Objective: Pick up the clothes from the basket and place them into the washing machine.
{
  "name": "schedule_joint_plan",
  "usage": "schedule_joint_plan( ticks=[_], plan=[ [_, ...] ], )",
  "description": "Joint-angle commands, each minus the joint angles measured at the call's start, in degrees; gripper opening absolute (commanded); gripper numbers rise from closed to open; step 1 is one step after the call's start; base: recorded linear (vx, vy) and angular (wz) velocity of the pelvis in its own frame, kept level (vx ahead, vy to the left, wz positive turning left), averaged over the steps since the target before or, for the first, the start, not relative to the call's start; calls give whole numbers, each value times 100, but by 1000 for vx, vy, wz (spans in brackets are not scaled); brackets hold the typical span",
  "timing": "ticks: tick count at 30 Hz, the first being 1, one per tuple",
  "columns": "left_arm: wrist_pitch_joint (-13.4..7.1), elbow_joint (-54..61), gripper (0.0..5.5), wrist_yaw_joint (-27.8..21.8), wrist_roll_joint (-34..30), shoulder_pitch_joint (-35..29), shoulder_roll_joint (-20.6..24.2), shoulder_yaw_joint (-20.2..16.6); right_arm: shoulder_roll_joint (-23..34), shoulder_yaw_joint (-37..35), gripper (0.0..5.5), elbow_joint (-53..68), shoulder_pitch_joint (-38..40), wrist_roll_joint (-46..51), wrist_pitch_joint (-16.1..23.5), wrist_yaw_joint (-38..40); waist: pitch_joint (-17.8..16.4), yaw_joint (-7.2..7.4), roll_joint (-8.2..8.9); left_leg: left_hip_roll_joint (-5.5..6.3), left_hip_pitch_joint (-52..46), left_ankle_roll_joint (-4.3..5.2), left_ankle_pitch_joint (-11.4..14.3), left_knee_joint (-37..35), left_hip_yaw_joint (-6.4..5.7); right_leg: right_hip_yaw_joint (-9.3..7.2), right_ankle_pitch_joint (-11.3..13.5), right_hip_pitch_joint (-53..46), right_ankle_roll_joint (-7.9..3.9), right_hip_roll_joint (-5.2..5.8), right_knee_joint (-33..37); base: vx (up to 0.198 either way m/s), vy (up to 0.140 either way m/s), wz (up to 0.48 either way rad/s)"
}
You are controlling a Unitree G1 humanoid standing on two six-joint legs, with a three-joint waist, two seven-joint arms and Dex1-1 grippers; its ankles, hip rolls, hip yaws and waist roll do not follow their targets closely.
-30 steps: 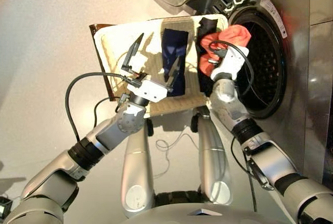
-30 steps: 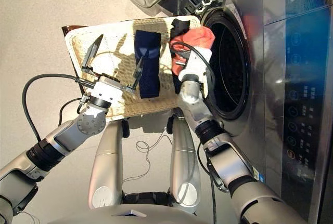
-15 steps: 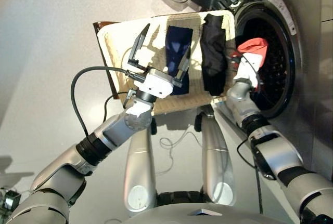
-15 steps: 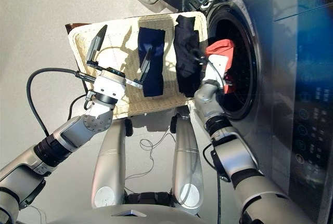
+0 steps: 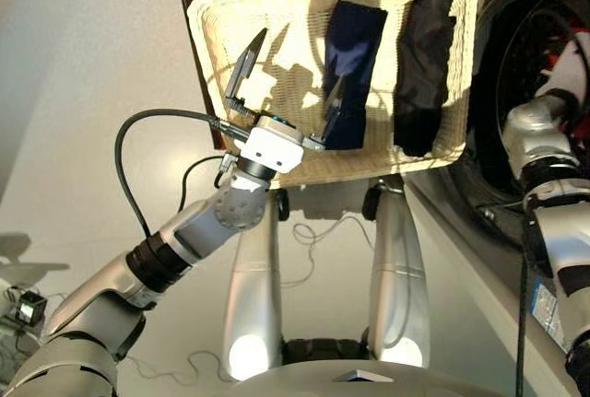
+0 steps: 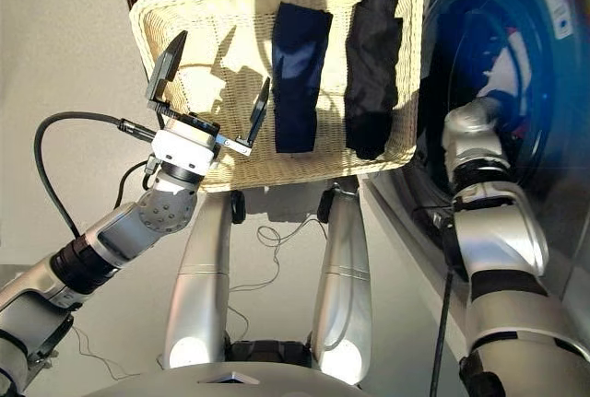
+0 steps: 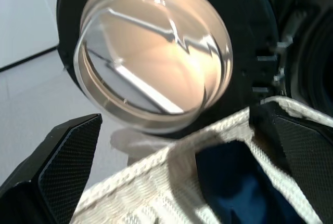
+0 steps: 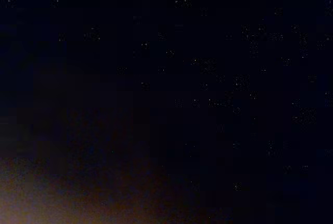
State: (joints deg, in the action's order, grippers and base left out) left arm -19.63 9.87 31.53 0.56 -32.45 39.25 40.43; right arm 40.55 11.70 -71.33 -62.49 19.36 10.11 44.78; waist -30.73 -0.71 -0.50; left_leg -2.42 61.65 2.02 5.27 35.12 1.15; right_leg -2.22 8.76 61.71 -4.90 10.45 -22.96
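Observation:
The cream wicker basket (image 5: 240, 10) holds the navy garment (image 5: 355, 56) and, beside it, the black garment (image 5: 419, 65), both lying as narrow strips. My left gripper (image 5: 288, 93) hovers open over the basket's bare left part, one fingertip at the navy strip's edge, holding nothing. My right arm (image 6: 475, 134) reaches into the washing machine's (image 6: 558, 10) dark drum, and its gripper is mostly hidden there. A sliver of the coral-red garment (image 5: 570, 52) shows beside that wrist. The right wrist view is nearly black. The left wrist view shows the navy garment (image 7: 234, 187) and the basket rim (image 7: 171, 156).
The open round glass porthole door (image 7: 156, 63) hangs beyond the basket's far edge. A black cable (image 5: 138, 153) loops from my left wrist. A thin cord (image 5: 309, 240) lies on the pale floor below the basket.
The view has tilted and closed in on the basket. My right arm has pushed the coral-red garment from the drum mouth deeper inside. The left gripper stays open over the basket.

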Motion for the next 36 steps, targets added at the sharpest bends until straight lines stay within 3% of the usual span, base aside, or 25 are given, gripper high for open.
schedule_joint_plan(
  ticks=[1,2,13,19,26,32,36],
  plan=[
    [-285,969,550,-69,74,221,-35,38,1047,332,235,-12,-268,271,58,123,94,83,-521,-92,-252,286,-220,-489,135,281,-868,-118,-305,-49,-577,0,0,0],
    [-282,967,550,-79,81,217,-10,35,1049,346,550,-18,-267,295,53,84,94,93,-521,-98,-249,288,-222,-487,144,291,-873,-116,-302,-54,-577,0,0,0],
    [-250,899,550,-171,140,243,8,-78,576,177,550,332,42,978,459,-381,94,188,-443,-118,-330,278,-215,-534,214,328,-848,-153,-286,-108,-493,0,0,0],
    [-181,938,550,-219,142,411,9,-340,-127,114,550,1751,800,1227,943,-645,94,306,-286,-160,-367,277,-238,-607,284,340,-813,-171,-271,-146,-415,0,0,0],
    [-102,882,550,-288,161,705,-48,-596,-1063,245,550,4299,2510,1116,1436,-1120,94,453,-82,-192,-353,270,-320,-699,293,324,-767,-148,-249,-168,-332,0,0,0],
    [-126,822,550,-403,237,866,3,-709,-1171,754,550,5944,3394,1050,1528,-2024,94,507,-10,-203,-392,269,-369,-754,314,337,-750,-163,-249,-177,-312,0,0,0],
    [-104,474,550,-666,329,966,98,-603,-915,986,550,6827,3591,899,1547,-2444,94,541,27,-218,-425,280,-383,-749,324,335,-750,-192,-251,-181,-325,0,0,0]
  ],
)
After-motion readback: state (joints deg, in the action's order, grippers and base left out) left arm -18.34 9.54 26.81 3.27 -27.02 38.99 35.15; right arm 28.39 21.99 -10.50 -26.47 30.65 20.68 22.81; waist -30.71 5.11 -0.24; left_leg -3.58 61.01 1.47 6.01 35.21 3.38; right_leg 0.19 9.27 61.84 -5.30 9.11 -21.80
